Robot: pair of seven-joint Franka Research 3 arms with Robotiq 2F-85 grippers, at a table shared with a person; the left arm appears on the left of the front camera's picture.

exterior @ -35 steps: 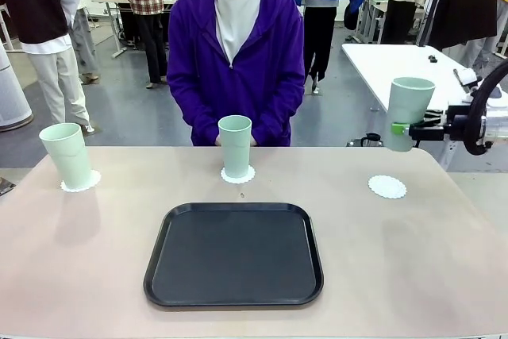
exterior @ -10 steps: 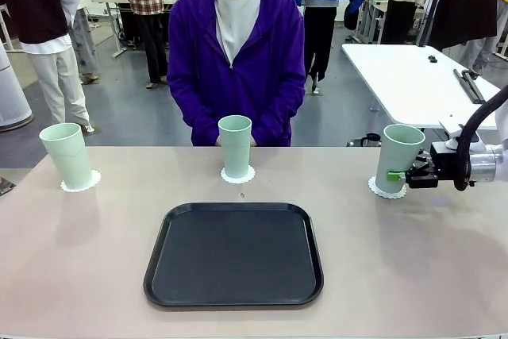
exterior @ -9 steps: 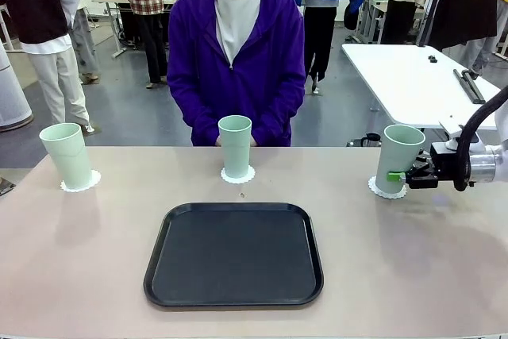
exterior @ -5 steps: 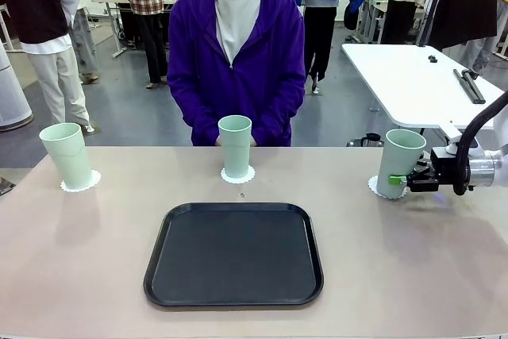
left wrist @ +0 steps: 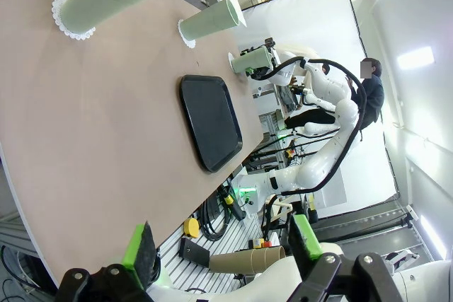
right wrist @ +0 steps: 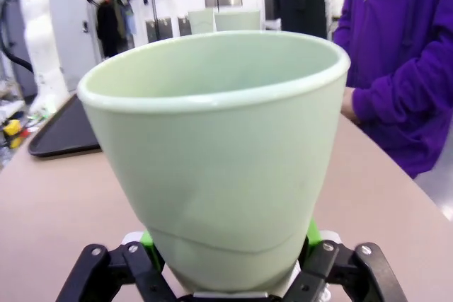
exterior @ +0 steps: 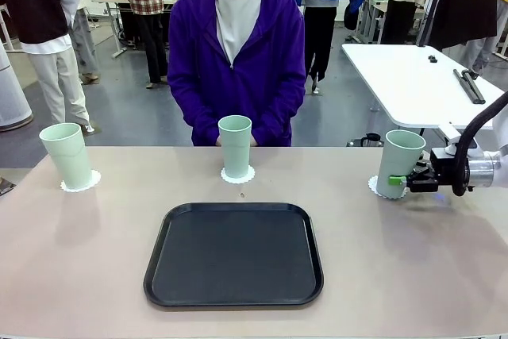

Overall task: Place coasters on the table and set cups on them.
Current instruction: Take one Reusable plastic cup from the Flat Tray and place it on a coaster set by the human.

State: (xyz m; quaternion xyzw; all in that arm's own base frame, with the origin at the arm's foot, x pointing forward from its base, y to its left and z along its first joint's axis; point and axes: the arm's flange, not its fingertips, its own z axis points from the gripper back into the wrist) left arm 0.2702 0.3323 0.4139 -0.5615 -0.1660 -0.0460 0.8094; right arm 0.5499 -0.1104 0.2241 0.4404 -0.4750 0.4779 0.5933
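The right end effector (exterior: 406, 182) still flanks the cup (exterior: 399, 163) standing on its mostly hidden coaster (exterior: 373, 187) near the tabletop's (exterior: 95, 260) right edge; grip or release is unclear. The left end effector (left wrist: 219, 249) hangs open.

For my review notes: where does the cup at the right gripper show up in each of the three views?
Front view: the right-hand cup stands at the far right on its coaster, with the right gripper at its base.
Left wrist view: small, upper middle, past the black tray.
Right wrist view: large, in the centre, between the green-padded fingers.
Shared landmark: the black tray, also at left edge of the right wrist view.
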